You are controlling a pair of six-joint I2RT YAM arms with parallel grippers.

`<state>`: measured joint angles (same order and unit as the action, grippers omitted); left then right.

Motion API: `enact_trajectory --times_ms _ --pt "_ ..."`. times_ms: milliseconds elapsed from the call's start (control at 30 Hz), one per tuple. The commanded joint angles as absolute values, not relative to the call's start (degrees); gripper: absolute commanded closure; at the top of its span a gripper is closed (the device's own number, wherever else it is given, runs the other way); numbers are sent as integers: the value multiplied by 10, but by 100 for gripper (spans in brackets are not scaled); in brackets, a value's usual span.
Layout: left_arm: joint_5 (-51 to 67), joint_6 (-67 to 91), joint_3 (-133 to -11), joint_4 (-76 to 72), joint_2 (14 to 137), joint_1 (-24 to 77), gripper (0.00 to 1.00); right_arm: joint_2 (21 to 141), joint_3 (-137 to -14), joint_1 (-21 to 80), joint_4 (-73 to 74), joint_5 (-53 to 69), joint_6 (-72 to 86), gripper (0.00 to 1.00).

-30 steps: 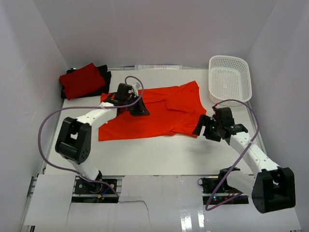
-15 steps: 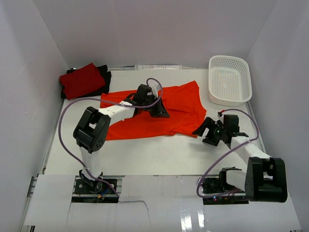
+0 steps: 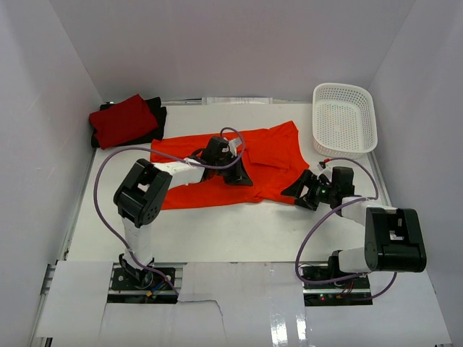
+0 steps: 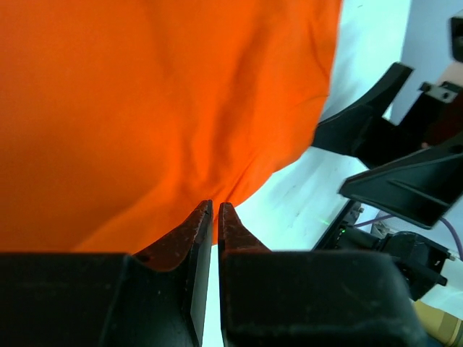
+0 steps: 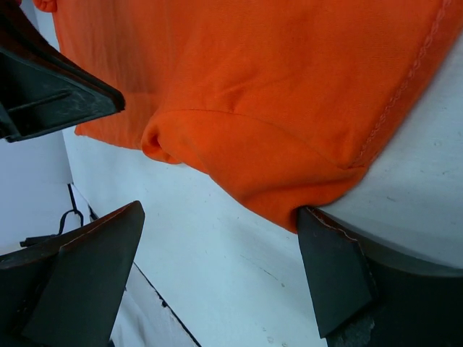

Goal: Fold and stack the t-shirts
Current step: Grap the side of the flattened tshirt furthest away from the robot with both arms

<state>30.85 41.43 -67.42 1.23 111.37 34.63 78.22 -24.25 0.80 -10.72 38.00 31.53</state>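
The orange t-shirt (image 3: 271, 152) lies spread across the middle of the table (image 3: 217, 231), rumpled and not yet folded square. My left gripper (image 3: 239, 176) sits low over its centre, its fingers drawn to a thin slit with the tips at a cloth edge. I read that as shut but empty, with no fabric pinched. My right gripper (image 3: 300, 194) is at the shirt's four o'clock corner, spread wide and straddling the hem, holding nothing, placed to take a grip. At ten o'clock the crimson t-shirt (image 3: 123, 119) rests on the black t-shirt (image 3: 157, 116), presumably the stack to join. The white basket (image 3: 343, 87) stands at two o'clock.
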Motion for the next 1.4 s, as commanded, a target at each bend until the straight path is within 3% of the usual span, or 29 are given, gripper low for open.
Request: enact_trajectory --times_ms 0,267,400,533,767,1033,1167,1267,1333,1367 --pt "301 416 -658 -15 1118 348 81 807 -243 7 -113 383 291 8" --pt "306 410 -659 -22 1156 349 82 798 -236 10 -113 403 272 24" --pt "309 410 -658 -25 1159 350 82 810 -251 10 -105 428 272 69" --pt "304 408 -657 -23 1153 350 82 804 -268 10 -88 460 300 91" --pt "305 406 -660 -18 1151 350 82 798 -337 7 -51 513 410 92" --pt "301 403 -659 -13 1143 351 82 918 -494 7 -236 556 569 92" --pt "301 404 -662 -12 1140 351 82 1017 -544 7 -333 545 586 65" --pt "301 404 -663 -11 1139 352 82 1058 -551 6 -413 519 597 66" --pt "301 404 -663 -11 1137 352 82 1060 -556 7 -425 492 569 76" --pt "301 405 -663 -10 1137 353 82 1059 -580 7 -378 487 548 76"
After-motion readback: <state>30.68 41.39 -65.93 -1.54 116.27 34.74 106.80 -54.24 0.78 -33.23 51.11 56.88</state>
